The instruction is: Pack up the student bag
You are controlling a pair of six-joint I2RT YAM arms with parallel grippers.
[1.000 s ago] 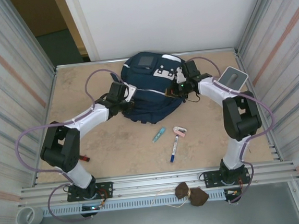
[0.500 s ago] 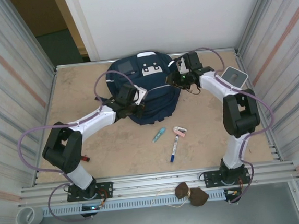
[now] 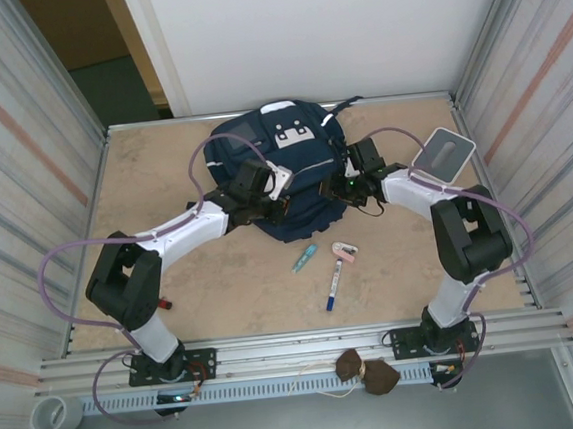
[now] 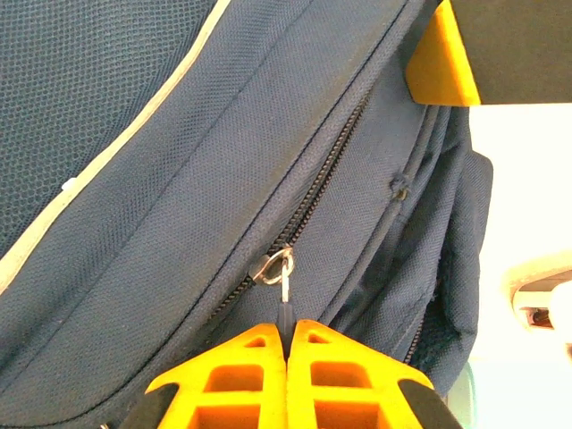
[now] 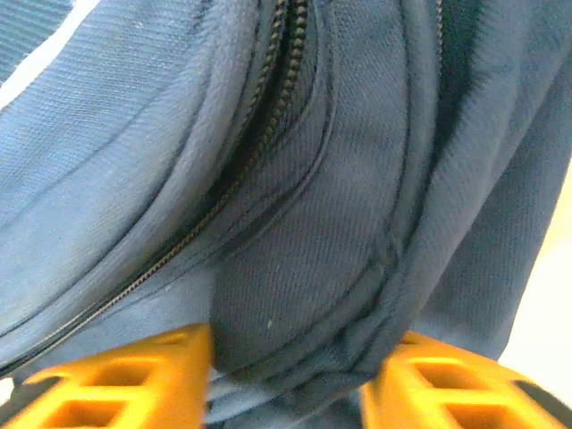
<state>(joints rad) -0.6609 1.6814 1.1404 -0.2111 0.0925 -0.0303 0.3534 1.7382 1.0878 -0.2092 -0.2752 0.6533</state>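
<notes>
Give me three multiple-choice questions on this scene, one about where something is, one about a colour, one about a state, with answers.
1. The pen lies: A) nearer the arm bases than the bag; B) behind the bag; C) on top of the bag.
2. The left hand's fingers are: A) black; B) orange; C) green.
3. The left hand is: A) wide open; B) shut on the zip pull; C) shut on the pen.
Answers: 1 A, the pen lies on the bag's near side; 2 B, the wrist view shows orange; 3 B, the fingers meet on the pull.
</notes>
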